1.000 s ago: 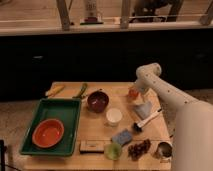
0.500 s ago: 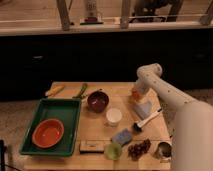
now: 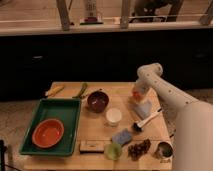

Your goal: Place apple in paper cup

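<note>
The paper cup (image 3: 114,116) stands upright near the middle of the desk (image 3: 95,132), mouth open and nothing showing inside it. The apple (image 3: 135,93) is to the right of the paper cup and a little farther back, right at the claw (image 3: 138,98), which hangs at the end of the white arm (image 3: 165,92) reaching in from the right side. The claw is shut, but whether it has hold of the apple I cannot tell; the fruit sits against it, and I cannot tell if it is lifted or resting on the desk.

The step in hand looks like securing the apple and carrying it to the paper cup. To do that well, the grip should be confirmed before any sideways travel, since a round fruit rolls away easily. The path to the paper cup is short. The blue pad (image 3: 142,108), just right of the cup, lies below the claw, so a clean lift first would avoid dragging it. The maroon bowl (image 3: 98,100) sits just behind and left of the paper cup, and overshooting would drop the fruit there instead. The claw should centre over the cup's mouth and come down low before letting go, because a light paper cup tips if the apple strikes its rim.
</note>
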Robot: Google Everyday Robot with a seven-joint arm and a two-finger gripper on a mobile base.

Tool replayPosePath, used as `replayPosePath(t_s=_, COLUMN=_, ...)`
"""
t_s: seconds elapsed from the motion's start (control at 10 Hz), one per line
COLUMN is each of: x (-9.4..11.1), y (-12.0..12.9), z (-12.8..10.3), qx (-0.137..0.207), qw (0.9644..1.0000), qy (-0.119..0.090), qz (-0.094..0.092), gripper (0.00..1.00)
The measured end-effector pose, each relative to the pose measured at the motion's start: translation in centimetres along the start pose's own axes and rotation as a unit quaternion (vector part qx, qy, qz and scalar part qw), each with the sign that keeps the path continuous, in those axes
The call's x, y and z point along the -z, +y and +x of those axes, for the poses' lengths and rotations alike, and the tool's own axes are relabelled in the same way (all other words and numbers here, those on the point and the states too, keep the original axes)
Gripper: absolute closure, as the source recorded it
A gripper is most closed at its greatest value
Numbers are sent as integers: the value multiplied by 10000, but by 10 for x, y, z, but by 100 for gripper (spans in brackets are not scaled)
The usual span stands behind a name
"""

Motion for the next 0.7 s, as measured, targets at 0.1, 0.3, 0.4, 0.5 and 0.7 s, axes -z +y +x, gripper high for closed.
replayPosePath(t_s=0.1, x=3, y=-2, z=-1, qx=40, qw=10000, qy=-12, qz=33, gripper=100)
replayPosePath(t_s=0.3, x=10, y=-5, z=-3, qx=114, qw=9999, qy=-35, qz=96, gripper=100)
replayPosePath(t_s=0.4, x=15, y=-8, z=-4, qx=169, qw=9998, qy=-51, qz=135, gripper=100)
replayPosePath(t_s=0.5, x=19, y=-10, z=-5, qx=213, qw=9996, qy=-67, qz=162, gripper=100)
replayPosePath(t_s=0.7, x=25, y=-15, z=-6, qx=298, qw=9993, qy=-90, qz=211, gripper=100)
